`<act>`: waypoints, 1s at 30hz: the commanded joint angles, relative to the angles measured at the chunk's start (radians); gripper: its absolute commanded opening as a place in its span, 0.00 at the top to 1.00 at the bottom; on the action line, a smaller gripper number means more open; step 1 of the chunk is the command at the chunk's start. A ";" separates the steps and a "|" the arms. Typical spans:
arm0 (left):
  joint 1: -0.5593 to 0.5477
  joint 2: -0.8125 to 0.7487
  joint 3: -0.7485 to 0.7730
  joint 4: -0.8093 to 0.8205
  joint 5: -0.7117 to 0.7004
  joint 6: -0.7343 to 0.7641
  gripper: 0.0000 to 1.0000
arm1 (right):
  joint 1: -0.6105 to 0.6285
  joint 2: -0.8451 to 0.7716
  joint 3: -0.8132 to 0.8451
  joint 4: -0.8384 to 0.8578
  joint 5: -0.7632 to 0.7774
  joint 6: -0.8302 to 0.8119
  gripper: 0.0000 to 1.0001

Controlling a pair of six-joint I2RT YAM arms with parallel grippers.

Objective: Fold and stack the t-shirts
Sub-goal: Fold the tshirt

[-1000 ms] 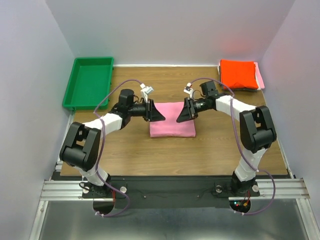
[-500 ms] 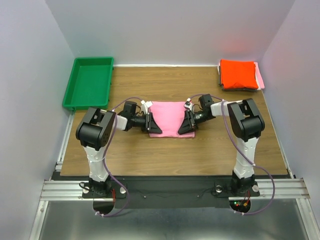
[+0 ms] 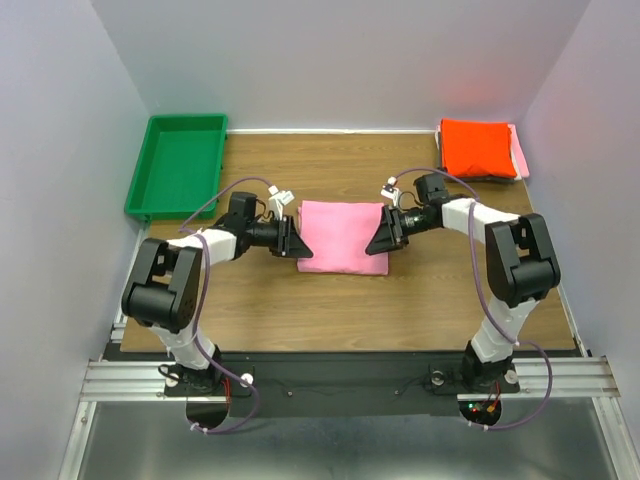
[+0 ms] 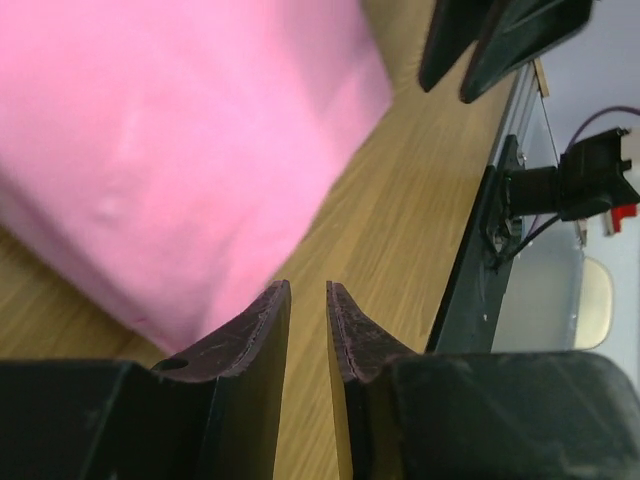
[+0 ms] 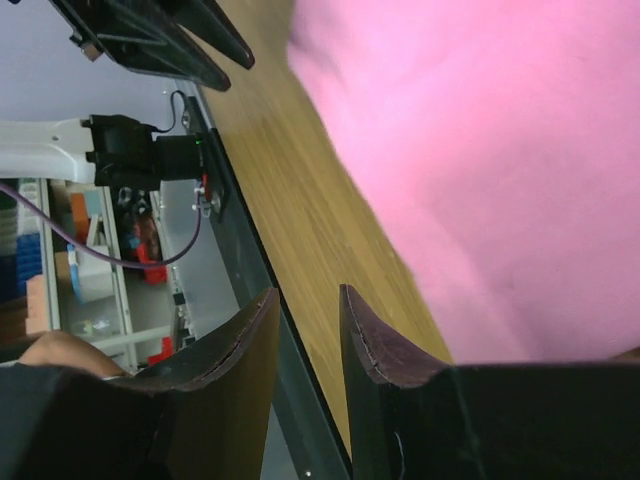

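A folded bubblegum pink t-shirt (image 3: 340, 235) lies flat in the middle of the table. My left gripper (image 3: 298, 246) hovers at its left edge, near the front corner. In the left wrist view this gripper (image 4: 308, 286) is open by a narrow gap, with only wood between the fingers and the pink t-shirt (image 4: 180, 130) beside them. My right gripper (image 3: 381, 238) sits at the shirt's right edge. Seen from the right wrist, that gripper (image 5: 308, 290) is open and empty, the pink t-shirt (image 5: 500, 150) alongside. An orange-red t-shirt (image 3: 478, 148) tops a folded stack at the back right.
A green plastic tray (image 3: 142, 180) stands at the back left. A paler pink tee (image 3: 520, 152) peeks out on the right side of the stack. White walls close in the table on three sides. The near table edge with its metal rail (image 3: 340, 372) lies behind the arms.
Both grippers slid toward the near side along the shirt's edges, then drew slightly outward. The pink shirt now lies flatter and squarer. The left jaws have parted a little.
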 commanded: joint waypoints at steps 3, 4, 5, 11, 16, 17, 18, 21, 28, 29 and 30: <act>-0.055 0.001 -0.021 0.041 0.028 0.011 0.67 | 0.014 0.035 -0.050 -0.024 -0.027 -0.051 0.64; -0.053 0.023 -0.022 0.053 0.022 -0.001 0.67 | 0.014 0.077 -0.050 -0.024 -0.026 -0.067 0.64; -0.052 0.049 -0.018 0.055 0.016 -0.002 0.67 | 0.014 0.095 -0.048 -0.024 -0.015 -0.075 0.64; 0.003 0.221 0.019 0.029 -0.024 -0.025 0.67 | -0.018 0.171 -0.056 -0.035 0.045 -0.138 0.65; 0.022 0.147 0.066 -0.115 0.005 0.087 0.66 | -0.035 0.081 -0.021 -0.133 0.056 -0.187 0.65; 0.020 0.115 0.070 -0.132 0.005 0.099 0.65 | -0.035 0.055 -0.009 -0.153 0.060 -0.193 0.64; 0.005 0.045 0.082 -0.162 -0.009 0.121 0.62 | -0.037 -0.018 0.004 -0.167 0.069 -0.196 0.62; -0.062 -0.081 0.146 -0.227 -0.125 0.256 0.57 | -0.046 -0.173 0.019 -0.164 0.169 -0.164 0.54; -0.369 -0.200 0.224 -0.227 -0.480 0.570 0.49 | -0.118 -0.356 -0.016 -0.159 0.361 -0.045 0.21; -0.415 -0.189 0.238 -0.256 -0.506 0.598 0.49 | -0.132 -0.370 -0.022 -0.158 0.376 -0.032 0.20; -0.444 -0.171 0.257 -0.259 -0.562 0.663 0.49 | -0.135 -0.382 -0.036 -0.153 0.398 -0.016 0.17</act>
